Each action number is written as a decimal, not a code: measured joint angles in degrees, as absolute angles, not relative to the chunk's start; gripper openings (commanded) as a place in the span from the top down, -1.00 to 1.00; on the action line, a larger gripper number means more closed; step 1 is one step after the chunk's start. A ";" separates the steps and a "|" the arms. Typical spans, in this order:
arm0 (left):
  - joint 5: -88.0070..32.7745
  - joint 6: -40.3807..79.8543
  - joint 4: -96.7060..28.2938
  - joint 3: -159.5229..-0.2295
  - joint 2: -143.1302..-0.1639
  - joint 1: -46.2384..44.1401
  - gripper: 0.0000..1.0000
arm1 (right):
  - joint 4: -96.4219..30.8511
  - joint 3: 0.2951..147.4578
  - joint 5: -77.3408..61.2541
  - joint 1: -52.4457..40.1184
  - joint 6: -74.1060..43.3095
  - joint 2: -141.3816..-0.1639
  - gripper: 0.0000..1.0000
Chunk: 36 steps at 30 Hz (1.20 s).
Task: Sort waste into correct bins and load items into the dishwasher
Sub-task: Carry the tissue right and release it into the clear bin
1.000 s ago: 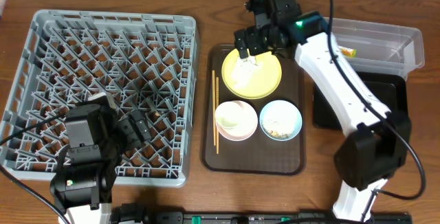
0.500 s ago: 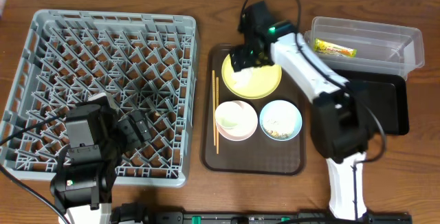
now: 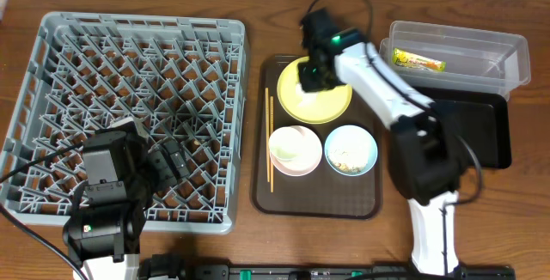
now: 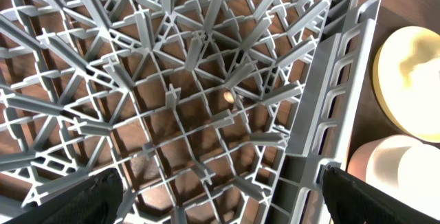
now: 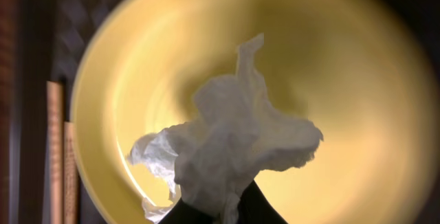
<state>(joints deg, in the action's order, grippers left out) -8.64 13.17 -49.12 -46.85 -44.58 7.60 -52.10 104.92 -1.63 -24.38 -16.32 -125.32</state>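
My right gripper (image 5: 223,210) is shut on the crumpled white tissue (image 5: 234,141), just over the round yellow plate (image 5: 357,114). In the overhead view this gripper (image 3: 308,78) covers the plate's (image 3: 331,100) upper part, and the tissue is hidden under it. A white bowl (image 3: 295,149), a light blue bowl (image 3: 351,150) with crumbs and the chopsticks (image 3: 269,143) lie on the brown serving tray (image 3: 318,203). The green-yellow wrapper (image 3: 418,59) lies in the clear tub (image 3: 481,70). My left gripper (image 4: 220,203) hangs open over the grey dish rack (image 4: 206,80), holding nothing.
The black tray (image 3: 490,130) sits right of the serving tray, below the clear tub. The dish rack (image 3: 129,65) fills the table's left side, and the left arm's base (image 3: 103,203) overlaps its front edge. The right arm's base (image 3: 434,220) stands at the front right.
The right gripper has come down onto the yellow plate and closed its jaws on the tissue. The left arm has not moved.
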 measured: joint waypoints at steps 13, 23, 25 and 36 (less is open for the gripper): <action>-8.64 13.15 -49.12 -46.85 -44.58 7.60 -0.89 | -56.73 106.32 7.57 -5.65 -17.63 -102.76 0.65; -8.64 13.15 -49.10 -46.85 -44.58 7.60 -0.89 | -56.34 99.46 7.44 3.66 -24.18 -106.41 -0.08; -8.62 13.15 -49.10 -46.85 -44.58 7.60 -0.89 | -54.19 97.73 7.38 4.03 -24.40 -106.41 -0.31; -8.62 13.15 -49.12 -46.85 -44.58 7.60 -0.89 | -52.77 96.36 3.90 4.82 -21.50 -106.45 -0.59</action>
<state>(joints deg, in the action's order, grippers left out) -8.62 13.15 -49.12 -46.85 -44.58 7.60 -52.77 96.36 3.90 4.82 -21.50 -106.45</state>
